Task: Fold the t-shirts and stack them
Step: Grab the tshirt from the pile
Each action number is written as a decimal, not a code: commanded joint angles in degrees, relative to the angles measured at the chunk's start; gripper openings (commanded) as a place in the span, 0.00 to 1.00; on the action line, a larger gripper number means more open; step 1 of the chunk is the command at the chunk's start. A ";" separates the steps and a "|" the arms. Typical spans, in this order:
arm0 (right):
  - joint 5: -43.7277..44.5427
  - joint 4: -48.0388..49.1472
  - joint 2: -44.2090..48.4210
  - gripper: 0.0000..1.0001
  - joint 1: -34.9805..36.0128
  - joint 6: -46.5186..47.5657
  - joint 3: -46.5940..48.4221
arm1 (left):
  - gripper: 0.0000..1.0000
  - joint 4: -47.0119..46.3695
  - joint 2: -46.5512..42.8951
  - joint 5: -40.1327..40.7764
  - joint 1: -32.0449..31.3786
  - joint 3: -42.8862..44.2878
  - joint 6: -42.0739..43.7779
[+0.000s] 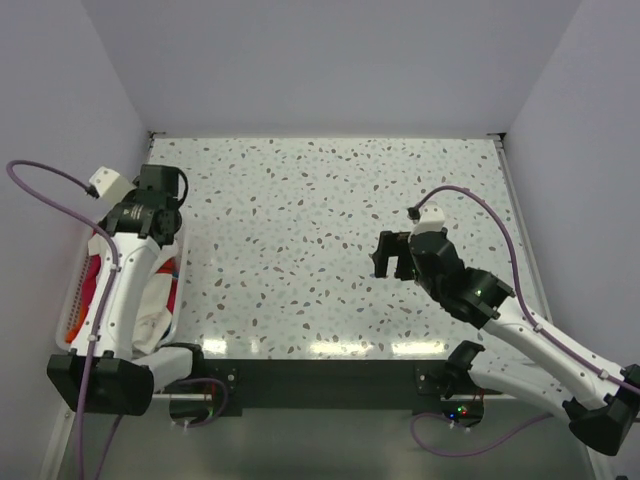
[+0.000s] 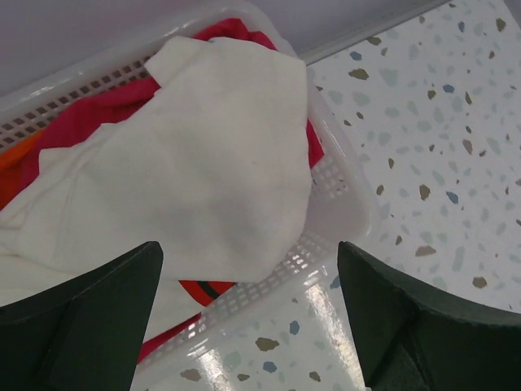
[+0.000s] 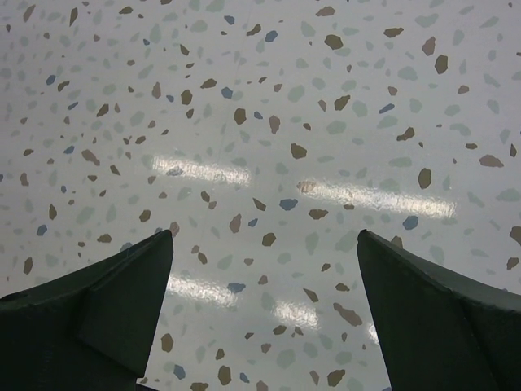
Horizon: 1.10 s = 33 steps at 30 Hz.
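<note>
Basket (image 2: 330, 183) holds a white t-shirt (image 2: 203, 163) draped over a red t-shirt (image 2: 81, 122), plus an orange bit underneath, maybe a third shirt. Left gripper (image 2: 248, 261) hangs just above the basket, spread wide and holding nothing. Right gripper (image 3: 264, 244) is well away from the basket over the table (image 1: 330, 200), also gaping wide.

Place: we read this as a robotics lab test cell.
Walls: plain pale panels (image 1: 330, 70) box in the counter's far, left and right edges.
Counter: a speckled terrazzo-look top (image 1: 300, 230), glare streaks along its near edge.
Near edge: we see a black mounting rail (image 1: 320, 372), purple cables (image 1: 455, 188) and a lit circuit board (image 1: 455, 410).
</note>
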<state>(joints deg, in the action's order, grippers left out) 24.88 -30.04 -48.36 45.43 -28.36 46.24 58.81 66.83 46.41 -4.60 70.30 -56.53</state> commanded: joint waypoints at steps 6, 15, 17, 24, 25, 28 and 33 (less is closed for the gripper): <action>-2.56 -0.63 -0.68 0.99 0.10 1.20 0.08 | 0.91 -4.74 6.91 1.93 11.97 -2.97 -3.41; -3.44 -0.54 -0.86 0.99 0.10 1.11 -0.10 | 0.69 -11.08 14.64 -3.95 19.01 -9.92 -3.41; -3.53 -0.63 -1.04 0.99 0.10 1.20 -0.01 | 0.59 -11.08 14.56 -4.67 19.45 -9.57 -2.44; -4.32 -0.54 -1.74 0.99 0.10 1.47 0.34 | 0.04 -13.54 6.48 -6.86 19.54 -5.44 5.99; -4.49 -0.54 -2.00 0.99 0.10 1.55 0.78 | 0.00 -13.80 4.47 -7.99 19.46 -4.40 6.95; -5.02 -0.63 -3.06 0.99 0.10 1.82 1.66 | 0.00 -16.00 0.52 -11.41 19.54 -2.55 11.26; -5.99 -0.54 -3.85 0.99 0.10 1.90 2.98 | 0.00 -19.87 -4.42 -20.20 19.46 1.32 18.90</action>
<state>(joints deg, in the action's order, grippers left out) 19.92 -30.55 -52.14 45.43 -27.40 46.33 44.80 65.56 32.40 14.55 67.35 -44.64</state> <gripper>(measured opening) 0.986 0.036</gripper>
